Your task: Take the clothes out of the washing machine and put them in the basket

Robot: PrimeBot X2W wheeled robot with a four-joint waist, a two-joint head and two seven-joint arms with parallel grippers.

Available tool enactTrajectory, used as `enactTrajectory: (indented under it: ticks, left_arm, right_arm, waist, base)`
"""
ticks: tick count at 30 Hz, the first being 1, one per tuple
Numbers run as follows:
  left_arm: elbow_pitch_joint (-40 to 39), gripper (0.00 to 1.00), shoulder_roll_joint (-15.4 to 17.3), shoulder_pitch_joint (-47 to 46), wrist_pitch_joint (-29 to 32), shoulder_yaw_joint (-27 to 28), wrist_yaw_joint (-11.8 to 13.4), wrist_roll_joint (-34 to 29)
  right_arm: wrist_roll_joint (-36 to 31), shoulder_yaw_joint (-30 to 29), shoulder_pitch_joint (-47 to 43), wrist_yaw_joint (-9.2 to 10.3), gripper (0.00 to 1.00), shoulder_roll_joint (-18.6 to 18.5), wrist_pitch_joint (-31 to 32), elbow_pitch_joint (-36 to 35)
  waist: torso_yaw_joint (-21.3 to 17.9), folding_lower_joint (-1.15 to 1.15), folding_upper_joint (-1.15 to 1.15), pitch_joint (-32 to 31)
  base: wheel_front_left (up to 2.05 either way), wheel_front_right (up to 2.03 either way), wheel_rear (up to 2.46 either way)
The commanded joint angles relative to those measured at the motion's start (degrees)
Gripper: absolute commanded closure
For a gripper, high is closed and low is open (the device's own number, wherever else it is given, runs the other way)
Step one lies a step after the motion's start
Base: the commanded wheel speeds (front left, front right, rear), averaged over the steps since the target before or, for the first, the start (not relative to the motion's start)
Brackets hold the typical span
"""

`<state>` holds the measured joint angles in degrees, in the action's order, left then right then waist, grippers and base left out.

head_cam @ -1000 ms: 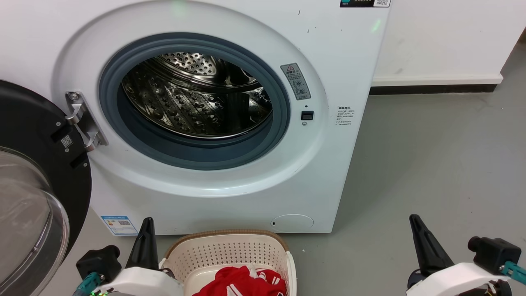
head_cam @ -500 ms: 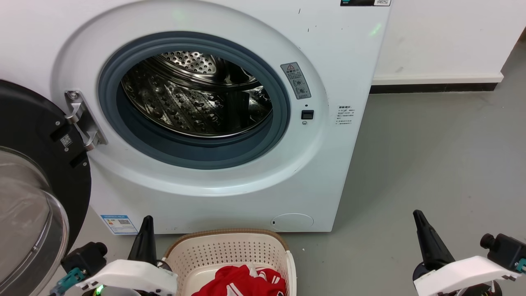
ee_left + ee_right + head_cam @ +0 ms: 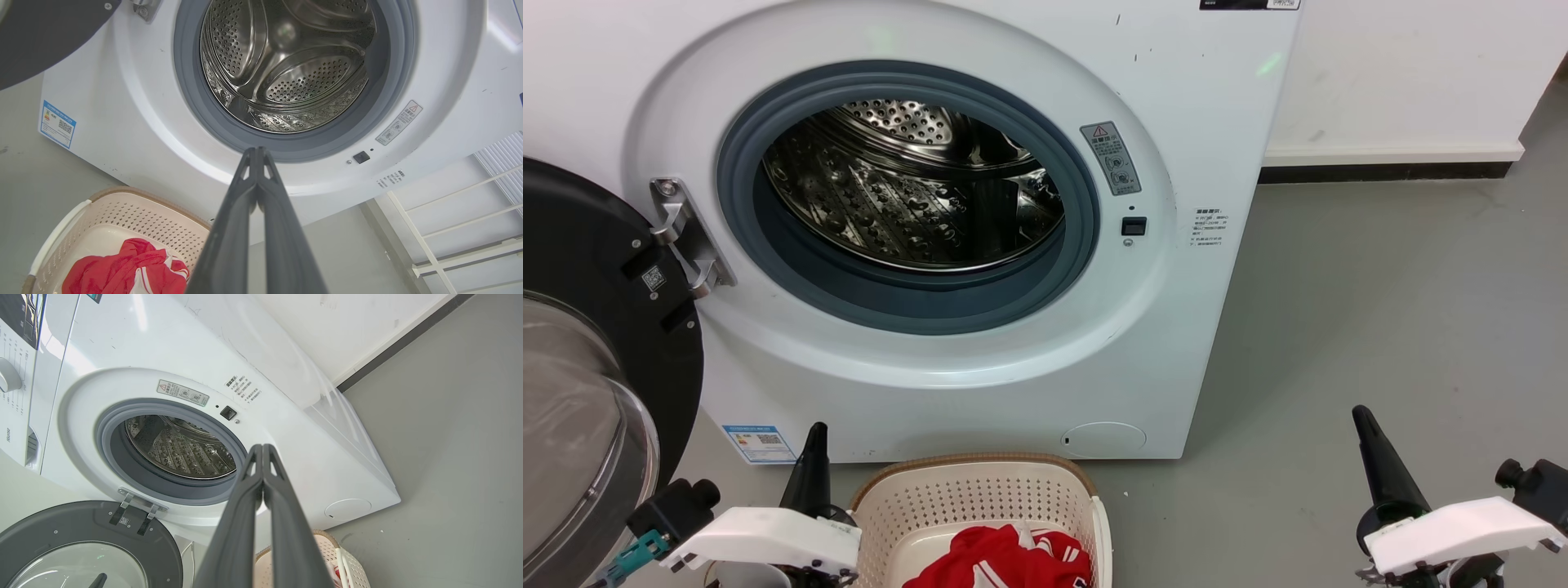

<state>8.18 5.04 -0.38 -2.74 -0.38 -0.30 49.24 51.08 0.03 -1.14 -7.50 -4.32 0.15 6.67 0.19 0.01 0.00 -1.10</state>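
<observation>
The white washing machine [image 3: 1192,147] stands with its door [image 3: 580,359] swung open to the left and its steel drum [image 3: 915,188] bare of fabric. Below it on the floor sits the cream basket [image 3: 980,490], holding the red clothes [image 3: 1005,559] with white trim. The clothes [image 3: 126,271] and basket [image 3: 135,212] also show in the left wrist view. My left gripper [image 3: 814,437] is shut, just left of the basket. My right gripper [image 3: 1364,420] is shut over bare floor at the right. Both pairs of fingers are pressed together, left [image 3: 257,153] and right [image 3: 262,449].
Grey floor [image 3: 1380,310] stretches to the right of the machine up to a white wall with a dark skirting [image 3: 1380,173]. A white rack [image 3: 461,228] stands at the right in the left wrist view. The open door fills the left side.
Both arms have turned a little: the left gripper almost in place, the right gripper toward the right edge. The clothes and basket lie still.
</observation>
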Motion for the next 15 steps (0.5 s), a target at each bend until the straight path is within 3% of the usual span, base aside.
enactTrajectory:
  ticks: [1,15]
  left_arm:
    - [-0.20,1.00,0.15,-1.48,0.30,0.44,-0.41,1.80]
    - [1.08,1.00,-0.26,-2.52,2.11,1.74,-1.93,10.88]
  right_arm:
    - [1.88,-0.29,1.77,0.00,1.00,-0.41,0.28,-0.18]
    - [10.93,-0.99,3.11,0.00,1.00,-0.50,1.12,1.42]
  waist:
    - [0.00,0.00,0.00,0.02]
    - [-0.03,0.00,0.00,0.23]
  base:
    - [0.00,0.00,0.00]
    - [0.00,0.00,0.00]
